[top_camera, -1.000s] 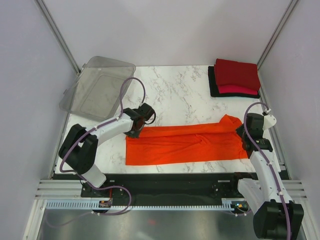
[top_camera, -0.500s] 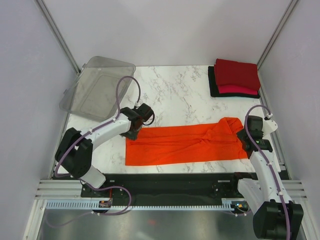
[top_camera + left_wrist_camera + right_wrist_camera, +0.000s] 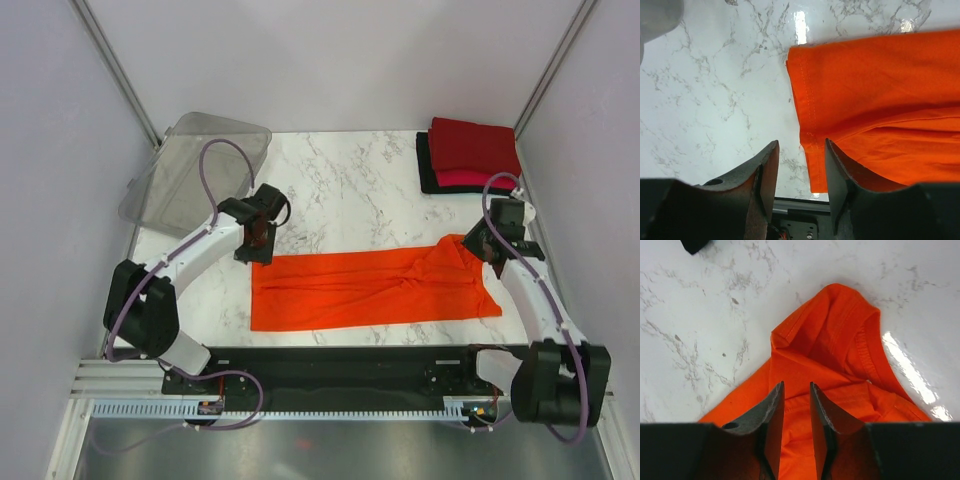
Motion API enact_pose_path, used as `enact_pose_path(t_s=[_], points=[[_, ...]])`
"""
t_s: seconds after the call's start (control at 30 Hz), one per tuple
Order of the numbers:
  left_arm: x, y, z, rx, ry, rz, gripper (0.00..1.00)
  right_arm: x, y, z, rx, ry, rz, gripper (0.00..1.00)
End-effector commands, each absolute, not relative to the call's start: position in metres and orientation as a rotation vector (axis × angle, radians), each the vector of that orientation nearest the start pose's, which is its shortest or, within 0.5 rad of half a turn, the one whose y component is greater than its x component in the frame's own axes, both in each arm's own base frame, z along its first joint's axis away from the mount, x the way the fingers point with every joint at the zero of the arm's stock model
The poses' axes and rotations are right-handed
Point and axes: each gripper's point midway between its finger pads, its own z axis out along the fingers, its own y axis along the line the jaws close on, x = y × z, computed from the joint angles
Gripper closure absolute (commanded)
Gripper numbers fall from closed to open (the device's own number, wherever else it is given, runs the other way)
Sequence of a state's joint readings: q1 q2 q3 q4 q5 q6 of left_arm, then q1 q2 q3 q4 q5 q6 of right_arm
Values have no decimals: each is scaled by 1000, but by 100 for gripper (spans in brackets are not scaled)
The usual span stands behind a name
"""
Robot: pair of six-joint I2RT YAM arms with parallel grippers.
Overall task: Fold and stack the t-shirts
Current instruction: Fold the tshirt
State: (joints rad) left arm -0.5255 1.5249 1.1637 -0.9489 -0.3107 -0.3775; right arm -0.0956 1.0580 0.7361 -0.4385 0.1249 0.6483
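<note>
Left jaws stand moderately apart with nothing between them but the hemmed edge of the orange shirt [image 3: 880, 100] below. In the left wrist view that stitched edge runs straight into the gap, with 1 finger [image 3: 765, 175] over bare marble and the other over cloth. The tips do not touch the worktop [image 3: 350, 190].

Right jaws show only a narrow gap, and orange cloth fills it. They sit over the bunched, folded-over end of the same shirt, but the pictures do not settle whether they pinch the cloth or merely hang above it.

From above, the orange shirt lies as 1 long band across the near half of the worktop, running left to right. The left arm [image 3: 200, 245] reaches to the band's far-left corner, and the right arm [image 3: 530, 295] reaches to its far-right end, where the cloth humps up.

At the far-right corner, well apart from the band, 3 folded shirts sit in a stack. The dark red shirt [image 3: 475, 147] is on top, the pinkish-red shirt [image 3: 478, 181] peeks out under its near edge, and the black shirt [image 3: 428, 172] is at the bottom. The clear bin [image 3: 195, 175] rests at the far-left corner, near the left arm.
</note>
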Motion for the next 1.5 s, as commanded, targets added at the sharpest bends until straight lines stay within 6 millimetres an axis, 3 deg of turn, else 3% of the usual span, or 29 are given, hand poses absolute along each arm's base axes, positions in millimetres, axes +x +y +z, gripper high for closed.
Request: enact_pose_path(t_s=[0.0, 0.13, 0.23, 0.37, 0.5, 0.77, 0.8, 0.93, 1.07, 1.37, 1.47], points=[[270, -109, 87, 17, 2809, 133, 51, 326, -5, 125, 710, 2263, 242, 65], [278, -112, 79, -52, 2827, -13, 47, 344, -3, 116, 625, 2345, 247, 61], [290, -112, 77, -48, 2819, -3, 45, 353, -6, 105, 603, 2390, 220, 57], [298, -111, 54, -47, 2887, 45, 48, 367, -4, 100, 543, 2422, 233, 54], [308, -113, 42, -31, 2903, 66, 50, 370, -8, 83, 506, 2470, 198, 53], [327, -114, 24, -13, 2927, 130, 56, 377, -18, 62, 488, 2499, 146, 73], [332, -113, 22, -10, 2921, 149, 56, 377, -26, 60, 500, 2493, 101, 83], [345, -114, 14, -13, 2924, 179, 56, 378, -47, 52, 556, 2475, 16, 100], [363, -119, 13, -5, 2905, 182, 57, 386, -63, 51, 606, 2410, -29, 100], [400, -114, 32, -33, 2826, 200, 54, 413, -63, 66, 540, 2301, 16, 100], [407, -105, 28, -63, 2834, 201, 53, 419, -67, 69, 520, 2273, 8, 99]])
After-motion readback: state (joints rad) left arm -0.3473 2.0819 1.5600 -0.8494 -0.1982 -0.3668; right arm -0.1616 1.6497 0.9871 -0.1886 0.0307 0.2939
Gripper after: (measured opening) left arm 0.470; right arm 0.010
